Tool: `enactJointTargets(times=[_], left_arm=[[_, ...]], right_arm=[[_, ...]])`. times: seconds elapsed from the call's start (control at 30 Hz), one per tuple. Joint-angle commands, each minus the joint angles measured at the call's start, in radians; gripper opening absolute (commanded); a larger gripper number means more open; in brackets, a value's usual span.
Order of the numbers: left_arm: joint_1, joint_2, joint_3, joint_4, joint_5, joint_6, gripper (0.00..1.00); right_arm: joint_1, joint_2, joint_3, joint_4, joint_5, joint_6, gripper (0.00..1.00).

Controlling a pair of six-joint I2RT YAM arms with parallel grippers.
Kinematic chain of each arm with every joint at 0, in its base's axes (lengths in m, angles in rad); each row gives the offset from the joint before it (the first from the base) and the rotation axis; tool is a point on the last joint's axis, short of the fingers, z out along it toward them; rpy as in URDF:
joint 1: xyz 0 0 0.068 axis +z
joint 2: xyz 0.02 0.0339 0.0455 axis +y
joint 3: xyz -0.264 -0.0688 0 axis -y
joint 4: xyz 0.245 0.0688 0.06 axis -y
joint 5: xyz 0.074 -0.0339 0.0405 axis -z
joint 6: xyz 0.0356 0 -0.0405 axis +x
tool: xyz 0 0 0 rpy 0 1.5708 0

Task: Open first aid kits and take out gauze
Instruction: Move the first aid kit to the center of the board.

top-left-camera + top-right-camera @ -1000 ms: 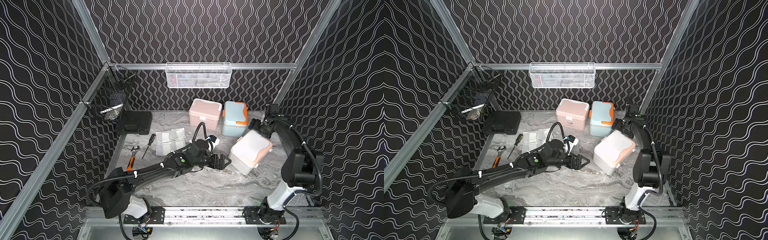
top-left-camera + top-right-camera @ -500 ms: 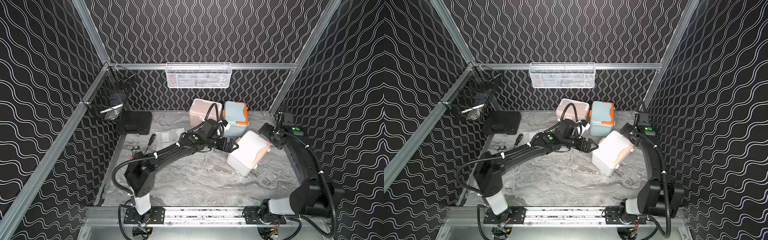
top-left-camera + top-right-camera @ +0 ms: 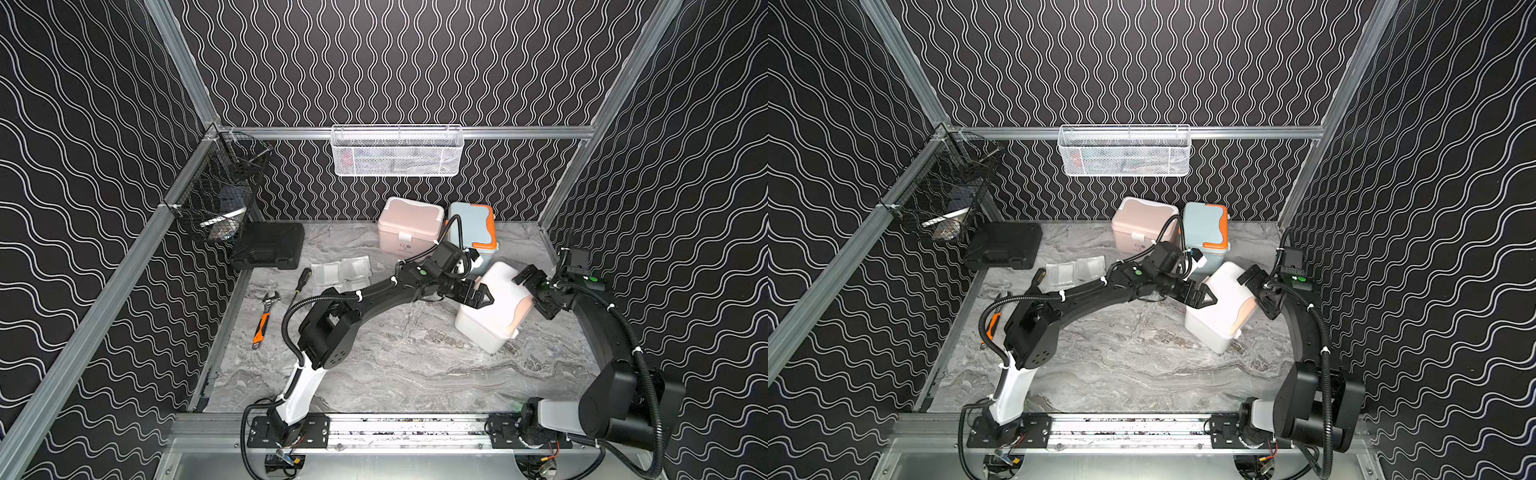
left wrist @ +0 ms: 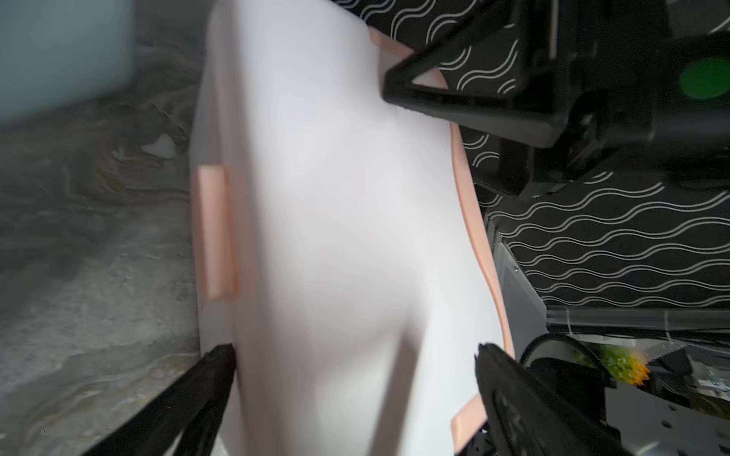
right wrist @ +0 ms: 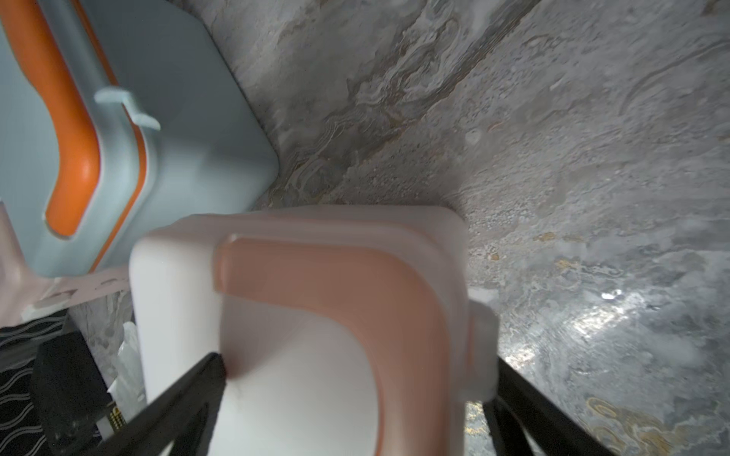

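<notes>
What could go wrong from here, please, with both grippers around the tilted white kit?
1. The white kit lies tilted on the table, so a closing gripper may slide or roll it rather than unlatch it.
2. The left gripper and right gripper, both open, flank it closely and could collide.

White first aid kit with peach trim point(image 3: 1219, 309) lay tilted near the right edge of the desk point(image 3: 1133, 374), lid shut. The left gripper point(image 3: 1205, 296), jaws spread wide, was at the kit's left side. The right gripper point(image 3: 1259, 293), jaws likewise spread, stood at its peach-trimmed top. The pink kit point(image 3: 1142, 224) and blue-grey kit point(image 3: 1204, 232) stood side by side at the rear edge, lids shut. Gauze packets point(image 3: 1075, 270) lay left of centre, beside a screwdriver point(image 3: 1039, 276). A black case point(image 3: 1005, 245) occupied the rear left corner.
</notes>
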Motion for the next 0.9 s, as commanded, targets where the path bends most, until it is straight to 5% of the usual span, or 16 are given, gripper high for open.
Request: enactJointTargets(times=[0.0,0.5,0.87], left_arm=[[-0.019,-0.064,-0.092,0.135,0.052,-0.052,0.99],[-0.058,-0.564,-0.761,0.336,-0.156,-0.186,0.99],[0.031,-0.937,-1.101,0.329,-0.225,-0.291,0.99]], right_arm=[[0.033,-0.006,-0.017,0.059,-0.135,-0.024,0.98],[0.417,0.002,-0.096,0.137,-0.204,0.03,0.93],[0.709,0.017,-0.106,0.127,-0.075,0.133,0.94]])
